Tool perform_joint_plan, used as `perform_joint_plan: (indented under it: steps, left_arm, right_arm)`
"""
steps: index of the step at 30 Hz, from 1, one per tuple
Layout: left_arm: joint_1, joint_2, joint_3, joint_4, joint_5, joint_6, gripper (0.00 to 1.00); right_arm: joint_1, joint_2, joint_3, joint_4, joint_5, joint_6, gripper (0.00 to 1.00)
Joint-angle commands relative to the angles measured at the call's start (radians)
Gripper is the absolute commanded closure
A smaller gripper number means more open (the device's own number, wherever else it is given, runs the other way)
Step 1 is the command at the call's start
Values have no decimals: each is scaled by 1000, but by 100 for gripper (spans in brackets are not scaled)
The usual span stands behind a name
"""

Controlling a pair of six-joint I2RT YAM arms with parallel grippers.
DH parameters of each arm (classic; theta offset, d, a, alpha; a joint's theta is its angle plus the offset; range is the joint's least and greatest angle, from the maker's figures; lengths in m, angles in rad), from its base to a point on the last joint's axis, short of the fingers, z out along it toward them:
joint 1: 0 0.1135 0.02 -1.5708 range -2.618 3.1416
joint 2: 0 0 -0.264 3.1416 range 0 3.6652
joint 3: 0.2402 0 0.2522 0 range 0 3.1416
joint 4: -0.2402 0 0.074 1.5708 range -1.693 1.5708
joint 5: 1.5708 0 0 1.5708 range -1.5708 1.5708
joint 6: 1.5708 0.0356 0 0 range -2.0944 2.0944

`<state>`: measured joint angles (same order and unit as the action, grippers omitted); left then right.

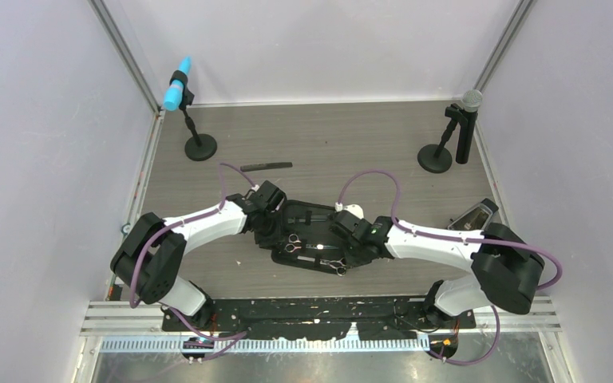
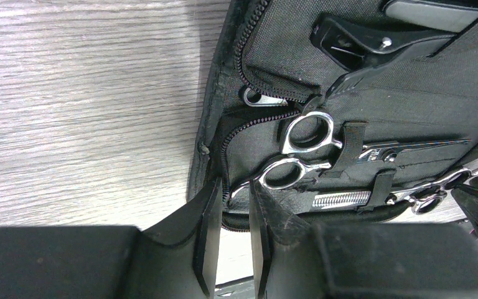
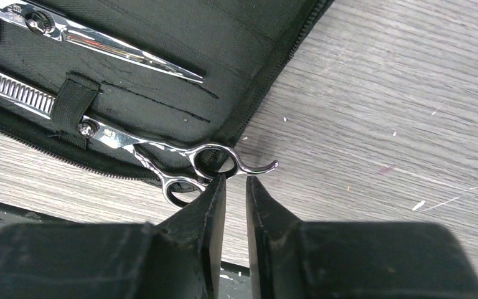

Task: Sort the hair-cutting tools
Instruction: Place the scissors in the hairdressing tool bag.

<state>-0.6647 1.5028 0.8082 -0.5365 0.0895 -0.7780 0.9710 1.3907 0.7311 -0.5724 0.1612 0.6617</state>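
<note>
Surface: grey wood-grain table (image 1: 351,144), pale walls around it.
Scissors: left scissors (image 1: 291,244) and right scissors (image 1: 337,266) are strapped in the open zip case (image 1: 311,215) at mid-table.
Clip: one black clip (image 2: 373,47) is in the case; the second cannot be made out.
Comb: comb (image 1: 266,167) lies on the table beyond the case, well apart.
Progress: judged mostly done; the comb is left.
Left gripper (image 2: 233,185): at the case's left rim, narrow gap; cannot tell if it pinches.
Right gripper (image 3: 235,179): just beside the right scissors' ring, slightly apart, empty.

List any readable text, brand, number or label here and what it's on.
No readable text in any view.
zip case: plain black fabric, no label shows.
upper scissors, lower scissors: no legible engraving.
comb, blue microphone, grey microphone: too small to tell.
</note>
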Motion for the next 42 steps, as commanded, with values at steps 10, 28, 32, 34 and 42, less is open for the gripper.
perform_joint_plan:
  steps: [10,28,32,34,42]
  left_arm:
    - [-6,0,-20,-12,21,-1,76]
    - [-6,-39,-39,-6,13,-17,76]
    - [-6,-76,-29,-33,-16,-18,75]
    - [-7,-98,-21,-52,-39,-22,71]
    - [-9,-239,17,-181,-185,-18,58]
  right_arm:
    - [7,107,44,51,-20,-11,86]
    - [108,217,230,76,-38,-29,92]
    - [107,162,214,78,-10,-43,91]
    - [107,133,208,77,14,-40,91]
    - [84,-9,165,48,90,-38,83]
